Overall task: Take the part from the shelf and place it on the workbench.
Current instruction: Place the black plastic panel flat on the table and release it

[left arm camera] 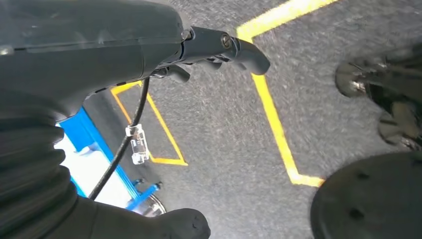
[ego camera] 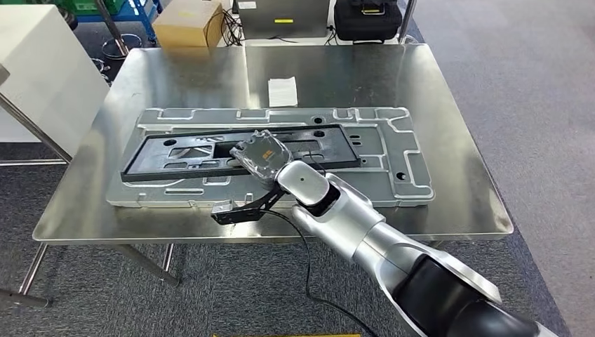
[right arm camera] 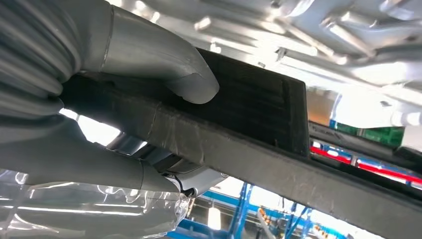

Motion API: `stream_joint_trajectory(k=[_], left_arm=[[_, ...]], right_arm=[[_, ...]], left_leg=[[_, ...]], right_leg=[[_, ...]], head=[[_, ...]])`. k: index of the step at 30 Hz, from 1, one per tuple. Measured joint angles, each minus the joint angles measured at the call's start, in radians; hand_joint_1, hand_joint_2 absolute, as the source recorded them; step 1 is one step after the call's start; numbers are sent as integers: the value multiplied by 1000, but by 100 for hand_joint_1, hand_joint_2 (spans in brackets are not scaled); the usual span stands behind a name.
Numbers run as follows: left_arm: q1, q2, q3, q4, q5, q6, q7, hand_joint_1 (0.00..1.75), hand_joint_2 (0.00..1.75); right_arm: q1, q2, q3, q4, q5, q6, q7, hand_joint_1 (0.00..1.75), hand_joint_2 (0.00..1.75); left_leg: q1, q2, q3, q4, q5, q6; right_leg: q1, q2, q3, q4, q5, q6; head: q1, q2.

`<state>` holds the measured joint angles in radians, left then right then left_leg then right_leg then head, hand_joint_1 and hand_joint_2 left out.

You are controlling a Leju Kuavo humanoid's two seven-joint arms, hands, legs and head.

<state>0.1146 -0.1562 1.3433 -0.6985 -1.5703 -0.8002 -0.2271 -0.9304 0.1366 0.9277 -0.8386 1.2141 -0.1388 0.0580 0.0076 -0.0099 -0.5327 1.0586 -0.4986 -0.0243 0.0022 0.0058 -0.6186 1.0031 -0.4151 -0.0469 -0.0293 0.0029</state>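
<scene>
here, right hand (ego camera: 261,160) clenched on black frame part (ego camera: 175,151), over grey panel (ego camera: 393,158), left hand (left arm camera: 219,50) released

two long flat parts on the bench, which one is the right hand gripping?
The black frame, the dark open-centred one lying on top. The right hand grips its near rail. The larger silver panel sits underneath it on the workbench, ungripped.

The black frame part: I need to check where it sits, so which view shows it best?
Head view: the black frame lies along the grey panel. Right wrist view shows one edge gripped by the right hand.
</scene>
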Motion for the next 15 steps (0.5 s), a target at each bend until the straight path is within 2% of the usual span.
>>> stream_joint_trajectory(k=[1, 3, 4, 5, 6, 7, 8, 9, 10, 11, 13, 15], left_arm=[[-1, 0, 0, 2, 0, 0, 1, 0, 175], [-3, 0, 0, 3, 0, 0, 4, 0, 175], [-3, 0, 0, 4, 0, 1, 6, 0, 175], [-3, 0, 0, 4, 0, 4, 8, 0, 175], [-2, 0, 0, 6, 0, 8, 9, 0, 175], [-1, 0, 0, 8, 0, 13, 10, 0, 175], [-1, 1, 0, 12, 0, 19, 10, 0, 175], [-2, 2, 0, 17, 0, 26, 11, 0, 175], [-3, 4, -1, 22, 0, 31, 12, 0, 175], [-4, 6, -1, 27, 0, 35, 13, 0, 175], [-5, 9, -3, 35, 0, 39, 14, 0, 175], [-6, 10, -4, 42, 0, 40, 14, 0, 175]], right_arm=[[-2, 5, -3, 2, 2, 2, 5, 175, 175], [-4, 11, -8, 9, 8, 6, 16, 175, 175], [-2, 13, -10, 15, 10, 9, 20, 175, 175], [-1, 14, -13, 22, 13, 10, 23, 175, 175], [0, 15, -17, 30, 13, 11, 24, 175, 175], [0, 17, -22, 38, 14, 11, 24, 175, 175], [-1, 20, -27, 47, 14, 11, 23, 175, 175], [-2, 23, -31, 56, 14, 11, 22, 175, 175], [-3, 26, -34, 64, 14, 10, 21, 175, 175], [-4, 28, -36, 72, 14, 9, 18, 175, 175], [-5, 31, -41, 84, 14, 8, 15, 175, 175], [-8, 35, -46, 91, 14, 7, 12, 175, 175]], left_leg=[[2, 1, -28, 51, -15, -5], [5, 2, -107, 177, -61, -17], [6, 3, -141, 218, -81, -21], [6, 3, -160, 226, -84, -22], [7, 3, -162, 199, -64, -21], [7, 4, -151, 142, -22, -19], [6, 4, -135, 70, 36, -15], [4, 5, -121, 11, 74, -9], [1, 5, -112, -28, 100, -1], [-1, 6, -110, -46, 108, 8], [-1, 5, -99, -50, 102, 25], [3, 5, -80, -58, 98, 37]], right_leg=[[-2, 0, 11, -3, -5, -3], [-2, 0, 26, -3, -20, -6], [-1, 0, 35, -3, -28, -5], [-1, 0, 46, -2, -38, -4], [-2, 0, 59, -2, -48, -2], [-2, 0, 73, -2, -58, 0], [-1, 0, 84, -2, -69, 2], [0, 1, 93, 0, -78, 6], [1, 2, 96, 0, -86, 11], [2, 3, 98, 2, -91, 17], [4, 5, 101, 7, -98, 29], [3, 3, 87, 49, -105, 38]], head=[[-2, 0], [-6, 0], [-5, 0], [-6, 0], [-6, 0], [-5, 0], [-5, 0], [-6, 0], [-6, 0], [-6, 0], [-6, 0], [-4, 0]])
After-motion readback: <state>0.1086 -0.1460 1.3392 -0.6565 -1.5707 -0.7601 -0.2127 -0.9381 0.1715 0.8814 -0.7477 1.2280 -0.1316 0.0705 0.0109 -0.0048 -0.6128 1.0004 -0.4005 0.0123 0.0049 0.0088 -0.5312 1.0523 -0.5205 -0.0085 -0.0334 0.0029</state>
